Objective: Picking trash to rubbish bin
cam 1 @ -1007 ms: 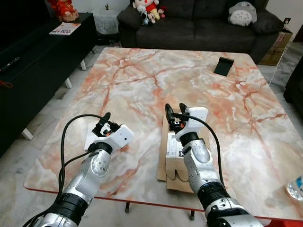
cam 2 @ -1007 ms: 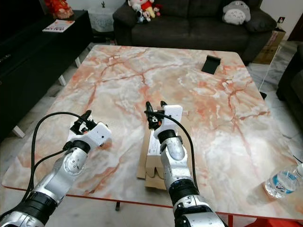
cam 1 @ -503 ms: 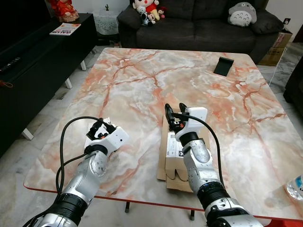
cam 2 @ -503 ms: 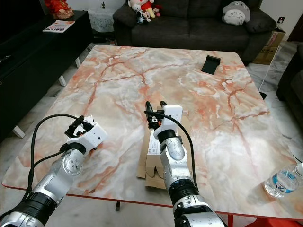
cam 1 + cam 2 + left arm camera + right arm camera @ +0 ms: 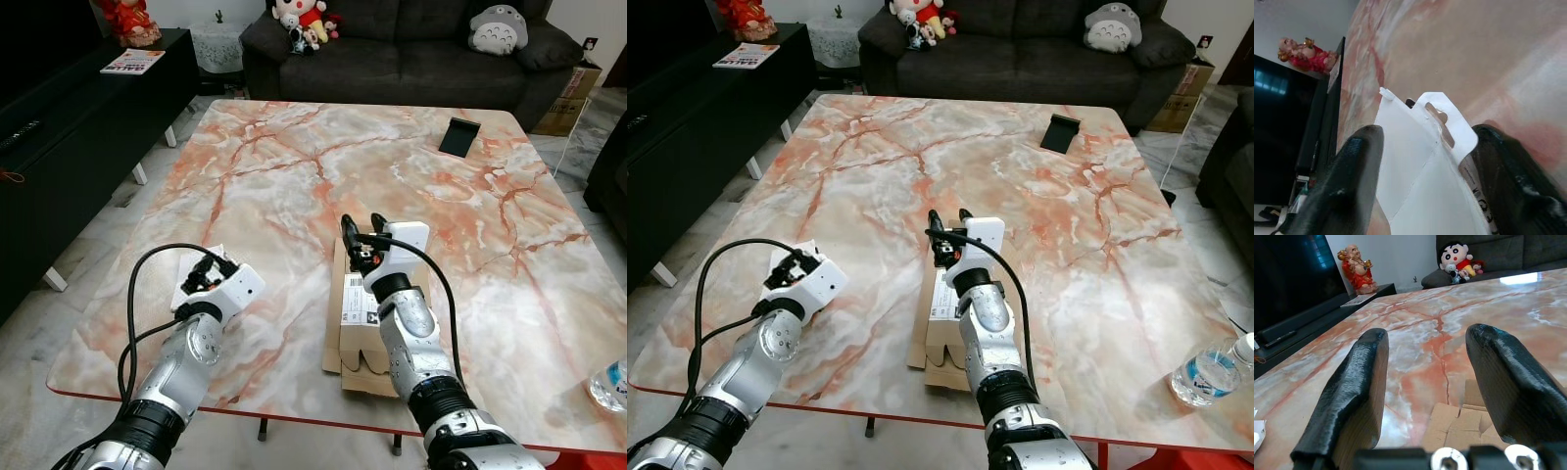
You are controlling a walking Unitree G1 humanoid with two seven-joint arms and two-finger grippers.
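Lowered since a second ago: left gripper (image 5: 199,273), now down at the flat white paper packaging (image 5: 1415,161) near the 8 o'clock edge of the glossy pink-veined marble table (image 5: 294,176). Fingers spread wide, one thick matte-black pad (image 5: 1347,181) on each side of the sheet with its punched hanger tab. Right gripper (image 5: 361,227) parted wide too, gripping nothing, poised above the far end of a flattened brown cardboard box (image 5: 355,333) at 6 o'clock. Clear plastic bottle (image 5: 1207,371) at 4 o'clock; dark angular stand (image 5: 458,137) toward 1 o'clock.
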